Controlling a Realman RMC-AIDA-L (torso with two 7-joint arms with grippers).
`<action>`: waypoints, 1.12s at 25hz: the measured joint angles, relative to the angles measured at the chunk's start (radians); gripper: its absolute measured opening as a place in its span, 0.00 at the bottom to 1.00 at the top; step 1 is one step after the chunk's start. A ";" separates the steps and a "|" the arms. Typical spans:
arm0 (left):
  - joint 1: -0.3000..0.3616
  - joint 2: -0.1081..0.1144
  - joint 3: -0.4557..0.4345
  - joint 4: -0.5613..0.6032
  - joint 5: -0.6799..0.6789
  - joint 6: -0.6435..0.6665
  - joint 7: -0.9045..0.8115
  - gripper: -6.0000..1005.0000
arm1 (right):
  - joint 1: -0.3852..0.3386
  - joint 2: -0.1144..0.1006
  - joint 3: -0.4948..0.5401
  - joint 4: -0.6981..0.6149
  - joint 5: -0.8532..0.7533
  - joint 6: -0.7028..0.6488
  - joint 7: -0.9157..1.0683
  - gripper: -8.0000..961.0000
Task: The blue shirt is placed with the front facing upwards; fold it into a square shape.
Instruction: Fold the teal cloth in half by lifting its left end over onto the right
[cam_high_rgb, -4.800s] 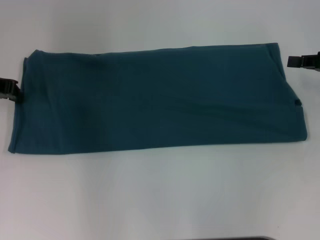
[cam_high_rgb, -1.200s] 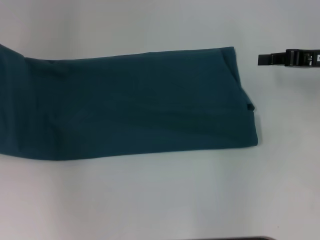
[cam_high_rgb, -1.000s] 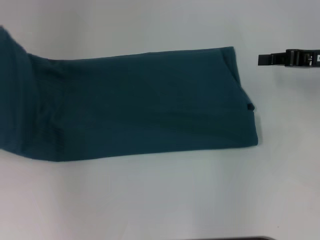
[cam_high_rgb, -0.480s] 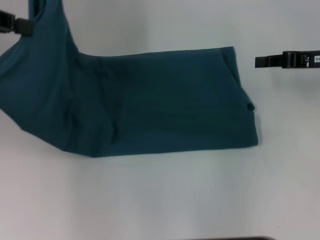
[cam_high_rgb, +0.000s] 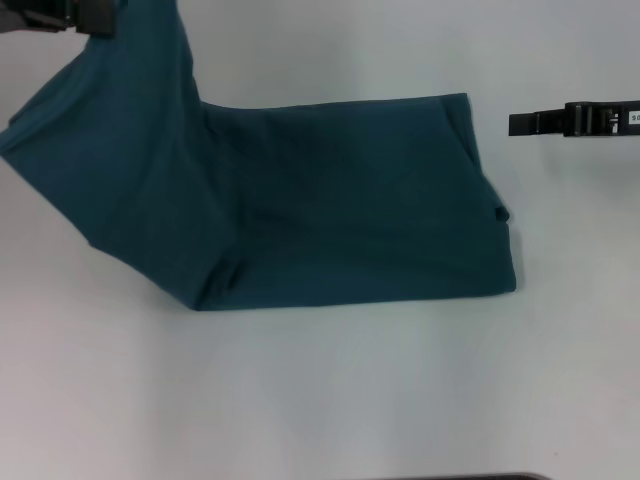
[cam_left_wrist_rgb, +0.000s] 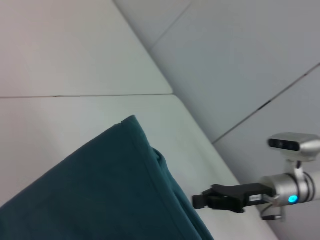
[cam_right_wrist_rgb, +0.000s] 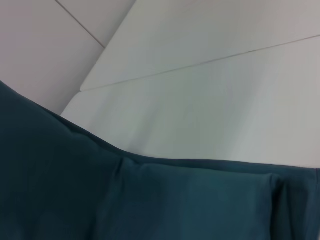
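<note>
Plain dark teal blue shirt; white table; black grippers

1. The blue shirt is soft matt cloth, plain teal, with shallow creases where its lifted end rises off the table.
2. The table around the shirt is a smooth, pale surface with a faint sheen.
3. The right gripper, beside the shirt's far corner, looks like hard black plastic, matt.
4. The left gripper, at the shirt's raised end, shows the same dull black finish.

A plain white table under even light; pale grey panelled walls rise behind it.
</note>
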 joint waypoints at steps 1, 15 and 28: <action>-0.002 -0.003 0.003 0.000 -0.011 0.000 -0.004 0.01 | 0.001 0.000 0.000 0.000 0.000 0.000 0.000 0.02; -0.067 -0.052 0.048 0.012 -0.062 -0.010 -0.014 0.01 | 0.011 -0.003 -0.007 0.005 0.000 0.011 0.000 0.02; -0.114 -0.077 0.049 0.011 -0.074 -0.019 -0.030 0.01 | 0.015 -0.005 -0.012 0.009 0.000 0.024 0.000 0.02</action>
